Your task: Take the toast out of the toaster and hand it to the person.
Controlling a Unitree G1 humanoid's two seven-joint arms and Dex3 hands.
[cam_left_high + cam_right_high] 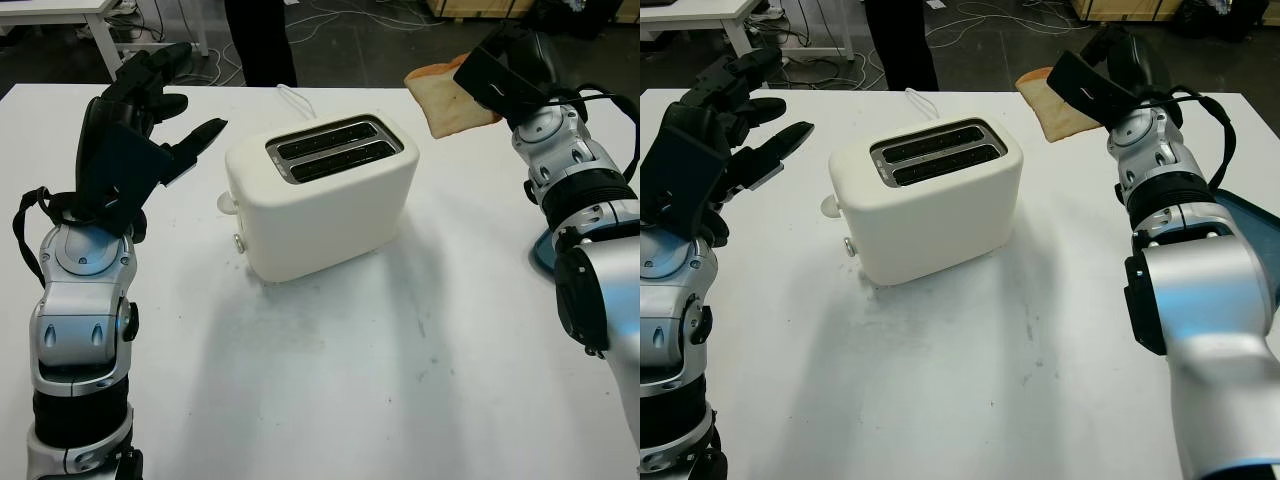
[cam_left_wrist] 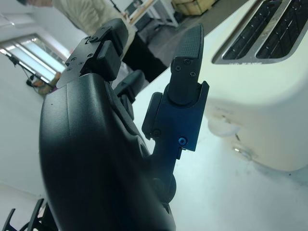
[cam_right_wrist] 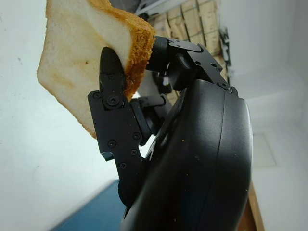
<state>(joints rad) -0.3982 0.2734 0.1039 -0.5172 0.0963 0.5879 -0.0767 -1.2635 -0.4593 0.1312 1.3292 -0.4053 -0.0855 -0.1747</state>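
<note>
A white toaster (image 1: 930, 200) stands mid-table (image 1: 940, 400), both slots on top dark, its cord running toward the far edge. The right hand (image 1: 1095, 75), raised over the table's far right part, grips a slice of toast (image 1: 1055, 110) well apart from the toaster. The left hand (image 1: 725, 125) is open, held up left of the toaster; a person's dark legs (image 1: 900, 40) stand beyond the table.

The right hand (image 1: 490, 72) is raised at arm's length, fingers clamped on a slice of toast (image 1: 448, 100). The left hand (image 1: 150, 110) hovers open, holding nothing.
</note>
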